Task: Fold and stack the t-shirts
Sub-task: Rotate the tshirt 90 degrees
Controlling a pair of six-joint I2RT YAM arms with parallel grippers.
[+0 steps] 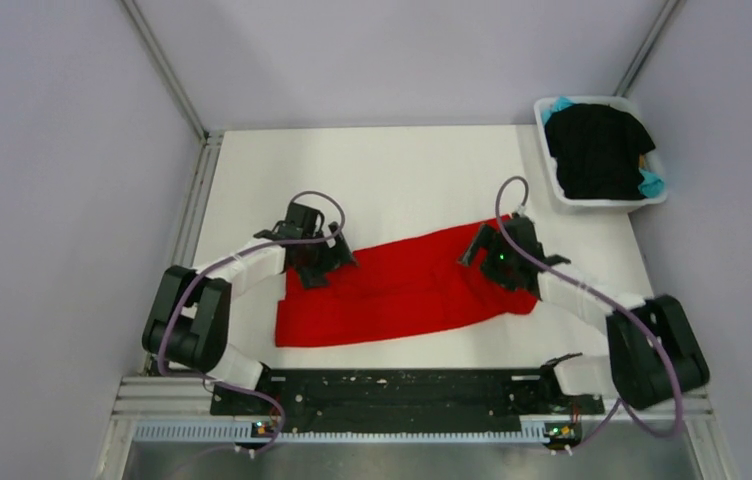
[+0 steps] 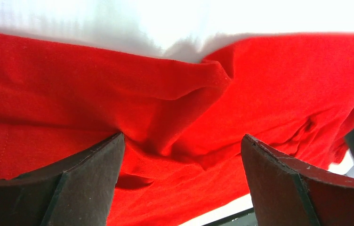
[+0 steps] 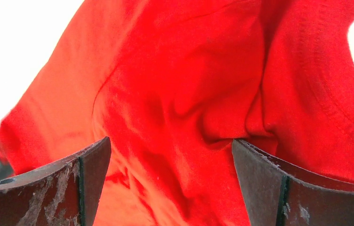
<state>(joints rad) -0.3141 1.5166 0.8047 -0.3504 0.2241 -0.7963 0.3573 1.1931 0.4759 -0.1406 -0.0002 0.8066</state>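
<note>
A bright red t-shirt (image 1: pixel 402 285) lies folded lengthwise in a long band across the white table. My left gripper (image 1: pixel 314 262) is over its left end, jaws wide open, red cloth (image 2: pixel 180 141) bunched in a ridge between the fingers. My right gripper (image 1: pixel 497 262) is over its right end, jaws wide open, with wrinkled cloth between the fingers and a ribbed hem (image 3: pixel 180 155) to the right of them. Neither pair of fingers is closed on the cloth. A black t-shirt (image 1: pixel 597 150) and a teal t-shirt (image 1: pixel 652 183) lie in the tub at the back right.
The white plastic tub (image 1: pixel 556 170) stands at the table's far right corner. Grey walls with metal posts bound the table on three sides. A black rail (image 1: pixel 392 390) runs along the near edge between the arm bases.
</note>
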